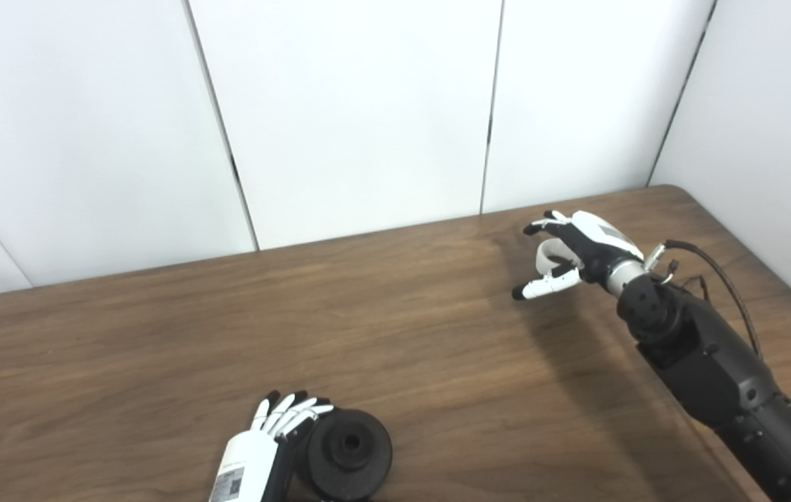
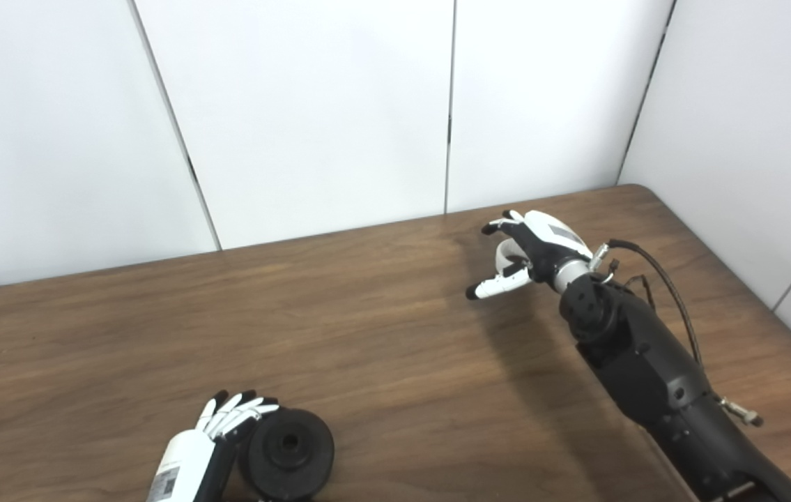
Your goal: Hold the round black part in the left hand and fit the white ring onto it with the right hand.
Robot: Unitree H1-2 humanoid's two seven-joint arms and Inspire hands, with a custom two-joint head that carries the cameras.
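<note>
Both robot hands are in view: the left robot hand (image 1: 277, 425) sits at the near edge of the wooden surface (image 1: 395, 328), fingers spread against the side of the round black part (image 1: 348, 453), touching it rather than clearly clamped, so a firm hold looks not yet made. The right robot hand (image 1: 566, 254) hangs well apart over the far right, fingers curled around what appears to be the white ring (image 1: 546, 255), though it blends with the white fingers. The black part looks stiff, dense and fairly heavy, best taken by its outer rim so the central hub stays free. The ring seems light, rigid and easily dropped; pinch its edge.
</note>
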